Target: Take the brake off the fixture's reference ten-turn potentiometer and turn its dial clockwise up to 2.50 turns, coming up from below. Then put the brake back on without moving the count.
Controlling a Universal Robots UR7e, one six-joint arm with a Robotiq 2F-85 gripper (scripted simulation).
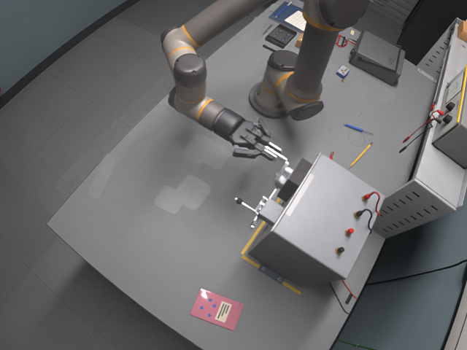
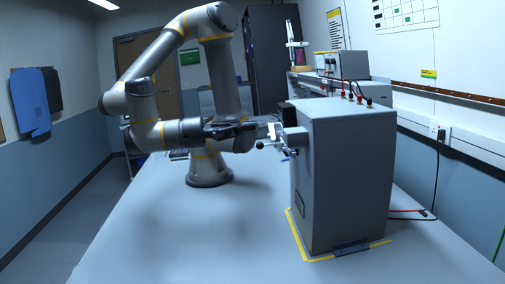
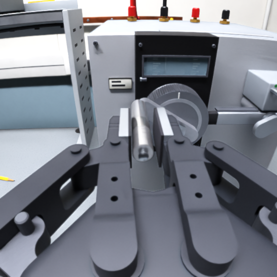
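The dial's steel crank handle stands out from the front of the knurled dial, and my gripper is around it, still open as its fingers come in. The dial sits on a black panel of the grey fixture box, under a counter window whose digits are too blurred to read. Right of the dial, the brake lever with its black ball end sticks out from a small grey block. The gripper reaches the fixture from the left.
Behind the fixture runs a perforated instrument shelf with a power supply and red and black leads. The arm's base stands at the back of the table with a pencil and a pen nearby. A pink card lies near the front edge.
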